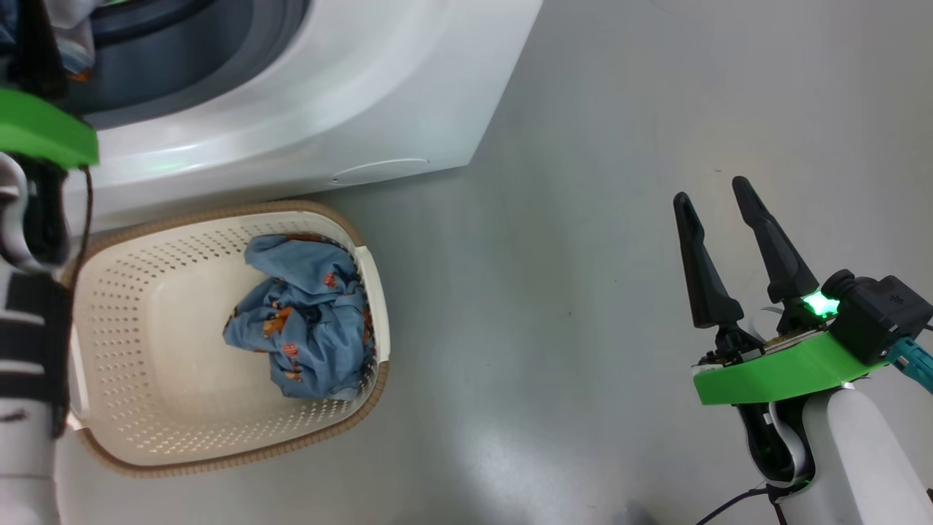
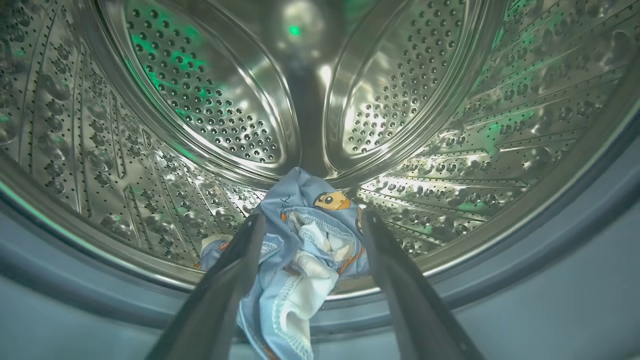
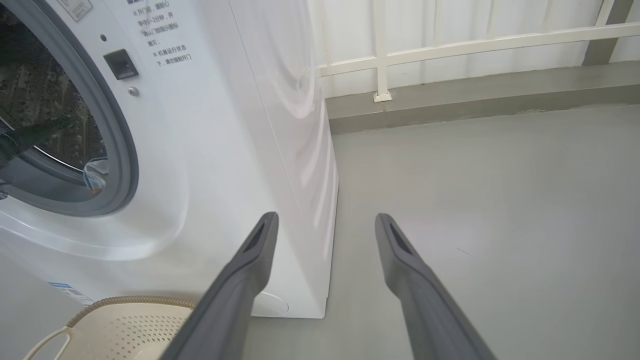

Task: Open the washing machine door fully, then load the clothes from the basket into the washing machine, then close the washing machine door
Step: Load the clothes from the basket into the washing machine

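A white washing machine [image 1: 350, 95] stands on a grey floor [image 1: 583, 219], its round mouth open. Just in front of it sits a cream basket [image 1: 160, 350] with perforated sides and a brown woven-look rim. A crumpled light blue garment [image 1: 306, 321] printed with small orange figures lies inside the basket, against the wall on the robot's right.

The left arm [image 1: 44, 135] reaches up the left edge of the head view toward the machine's mouth. In the left wrist view the left gripper [image 2: 314, 215] points into the shiny perforated steel drum [image 2: 210, 100], its two dark fingers spread wide apart. Between them a second printed piece [image 2: 305, 240], pale blue with white stitched edges, lies loose across the drum's front lip and hangs over the grey-blue gasket [image 2: 575, 235].

The right gripper [image 1: 712, 191] hangs above bare floor, well to the right of the machine and the basket. Its fingers are spread open with nothing between them. The right wrist view shows a corner of the printed piece at the lower edge of the mouth.
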Motion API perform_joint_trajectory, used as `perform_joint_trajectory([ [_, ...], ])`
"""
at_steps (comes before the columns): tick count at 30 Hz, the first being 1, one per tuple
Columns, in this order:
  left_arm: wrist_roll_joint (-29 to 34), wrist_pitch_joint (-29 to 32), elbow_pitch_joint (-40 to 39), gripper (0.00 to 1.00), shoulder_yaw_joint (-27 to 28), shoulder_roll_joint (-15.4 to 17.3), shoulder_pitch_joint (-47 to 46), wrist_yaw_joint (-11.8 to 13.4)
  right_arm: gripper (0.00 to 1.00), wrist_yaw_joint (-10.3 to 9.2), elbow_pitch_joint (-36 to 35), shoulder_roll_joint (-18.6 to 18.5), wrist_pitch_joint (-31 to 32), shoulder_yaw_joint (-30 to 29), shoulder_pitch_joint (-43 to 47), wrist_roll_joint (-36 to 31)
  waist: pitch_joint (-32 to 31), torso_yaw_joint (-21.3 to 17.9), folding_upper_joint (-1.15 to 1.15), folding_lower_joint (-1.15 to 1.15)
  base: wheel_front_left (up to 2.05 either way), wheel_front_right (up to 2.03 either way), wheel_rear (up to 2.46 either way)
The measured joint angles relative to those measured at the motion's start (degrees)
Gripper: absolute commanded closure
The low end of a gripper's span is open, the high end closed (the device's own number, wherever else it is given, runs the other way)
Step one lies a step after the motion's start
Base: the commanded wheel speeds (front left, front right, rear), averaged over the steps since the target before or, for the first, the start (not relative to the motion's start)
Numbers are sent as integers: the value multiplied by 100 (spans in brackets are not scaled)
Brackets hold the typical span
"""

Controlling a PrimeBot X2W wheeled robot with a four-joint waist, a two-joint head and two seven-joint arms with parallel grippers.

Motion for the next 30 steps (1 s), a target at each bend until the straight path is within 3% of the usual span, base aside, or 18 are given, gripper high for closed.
perform_joint_trajectory([
  [30, 547, 1, -1922, 0, 717, -578, 3234, 0, 0, 0, 175, -291, 0, -192, 754, 2, -1263, 403, 0, 0, 0, 0, 0],
])
